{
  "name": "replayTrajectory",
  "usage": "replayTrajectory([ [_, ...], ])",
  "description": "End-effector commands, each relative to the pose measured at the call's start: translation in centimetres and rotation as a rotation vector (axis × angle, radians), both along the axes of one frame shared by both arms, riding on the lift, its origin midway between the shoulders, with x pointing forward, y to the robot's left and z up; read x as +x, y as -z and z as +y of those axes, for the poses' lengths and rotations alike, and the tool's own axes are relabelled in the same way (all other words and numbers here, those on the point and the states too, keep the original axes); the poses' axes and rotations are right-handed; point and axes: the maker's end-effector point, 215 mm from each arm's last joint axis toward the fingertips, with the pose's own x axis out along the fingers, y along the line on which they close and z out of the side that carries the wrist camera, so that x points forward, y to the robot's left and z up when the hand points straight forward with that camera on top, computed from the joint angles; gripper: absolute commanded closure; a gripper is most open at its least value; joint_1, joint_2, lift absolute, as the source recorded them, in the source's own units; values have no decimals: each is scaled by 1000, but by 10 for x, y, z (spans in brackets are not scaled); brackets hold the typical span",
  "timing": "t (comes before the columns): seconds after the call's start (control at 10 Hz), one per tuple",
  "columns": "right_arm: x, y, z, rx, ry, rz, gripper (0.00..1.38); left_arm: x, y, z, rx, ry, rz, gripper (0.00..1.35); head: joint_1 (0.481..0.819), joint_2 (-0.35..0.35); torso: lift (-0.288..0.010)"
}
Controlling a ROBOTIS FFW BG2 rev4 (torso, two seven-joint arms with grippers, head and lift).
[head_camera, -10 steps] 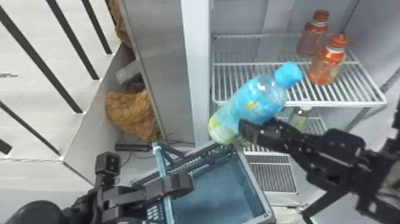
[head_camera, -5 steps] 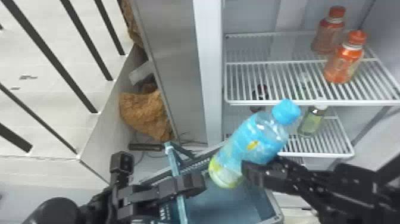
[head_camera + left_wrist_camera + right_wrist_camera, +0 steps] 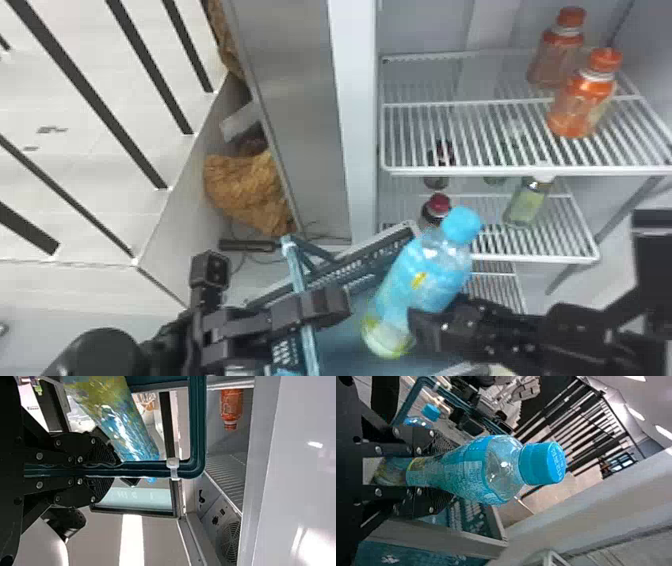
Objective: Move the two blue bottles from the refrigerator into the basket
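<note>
The basket (image 3: 350,270) runs off the head view's bottom edge. Above it, the held blue bottle (image 3: 425,280) covers some of its interior and part of a red-capped dark bottle (image 3: 439,202) behind. Near the basket's handle (image 3: 296,267), the right hand (image 3: 434,312) partly hides another blue-capped bottle (image 3: 431,412).

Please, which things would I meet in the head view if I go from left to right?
Crumpled brown material → white upright edge of the refrigerator → clear bottle with blue label and cap → small pale-green bottle with white cap → nearer orange bottle with orange cap.
</note>
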Motion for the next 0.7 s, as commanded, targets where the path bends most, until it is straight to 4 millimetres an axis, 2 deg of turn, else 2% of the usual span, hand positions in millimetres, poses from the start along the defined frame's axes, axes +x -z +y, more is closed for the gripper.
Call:
replayTrajectory([
  [0.0, -4, 5, 6, 0, -25, 23, 452, 0, 0, 0, 0, 2, 0, 1196, 695, 120, -10],
  [0.2, 1, 6, -3, -20, -7, 17, 159, 0, 0, 0, 0, 2, 0, 1197, 695, 134, -10],
  [0.3, 3, 4, -7, -35, 3, 4, 101, 0, 0, 0, 0, 3, 0, 1197, 695, 124, -10],
  [0.6, 18, -4, -14, -19, 39, -61, 104, 0, 0, 0, 2, 3, 0, 1197, 695, 106, -10],
])
